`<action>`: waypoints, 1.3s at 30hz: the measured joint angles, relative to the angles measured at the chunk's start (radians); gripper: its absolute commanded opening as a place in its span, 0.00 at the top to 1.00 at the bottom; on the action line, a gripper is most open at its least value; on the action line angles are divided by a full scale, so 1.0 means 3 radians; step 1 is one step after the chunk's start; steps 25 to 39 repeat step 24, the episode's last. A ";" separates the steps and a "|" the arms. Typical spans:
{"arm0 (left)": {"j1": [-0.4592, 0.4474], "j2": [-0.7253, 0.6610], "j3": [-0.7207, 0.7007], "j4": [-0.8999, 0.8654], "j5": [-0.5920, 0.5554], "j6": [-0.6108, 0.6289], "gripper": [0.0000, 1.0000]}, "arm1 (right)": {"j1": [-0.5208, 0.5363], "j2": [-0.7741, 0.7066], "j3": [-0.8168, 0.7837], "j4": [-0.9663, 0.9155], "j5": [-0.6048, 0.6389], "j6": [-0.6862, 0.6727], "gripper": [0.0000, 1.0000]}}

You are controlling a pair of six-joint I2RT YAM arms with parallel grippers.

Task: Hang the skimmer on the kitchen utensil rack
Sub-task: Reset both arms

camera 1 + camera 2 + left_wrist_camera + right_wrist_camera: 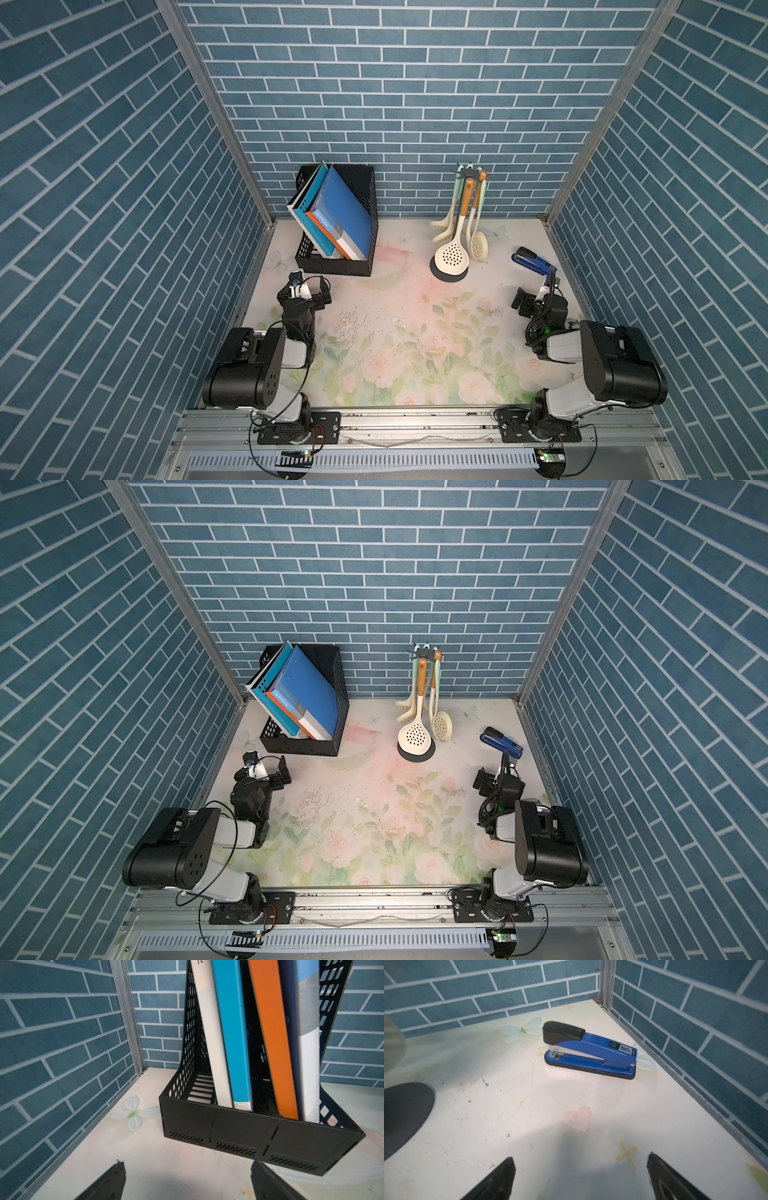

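- While both arms sit folded at the near side of the table, neither one holds anything.
- Left gripper: jaws spread wide and empty, low over the table, facing the black mesh box just ahead.
- That box stands back left, with books leaning inside it.
- Right gripper: jaws wide too, nothing between them, pointed toward the blue stapler and well apart from it.
- The stapler lies flat on the table, close to the right wall.
- Now the rack: upright at the back right, near the back wall, on its round dark base.
- And the skimmer hangs on it, orange handle end up at the crown of hooks, white perforated head down low over the base.
- Whether the head touches the base, I can't tell from here.
- Other utensils hang beside it from the same crown, two of them with mint handles.
- Both grippers are well apart from the rack.
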 measured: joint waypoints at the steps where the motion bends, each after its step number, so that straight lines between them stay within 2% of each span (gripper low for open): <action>1: -0.0003 0.0000 0.0000 0.0008 -0.0001 0.0008 0.00 | 0.0000 0.0001 0.0025 0.0004 -0.0024 -0.0008 0.01; 10: -0.0011 0.0000 0.0000 0.0019 0.0013 0.0045 0.00 | 0.0000 0.0001 0.0120 -0.0009 -0.0155 -0.0043 0.01; 39: -0.0022 0.0000 0.0000 0.0018 0.0048 0.0053 0.00 | 0.0000 0.0001 0.0102 0.0047 -0.0159 -0.0043 0.01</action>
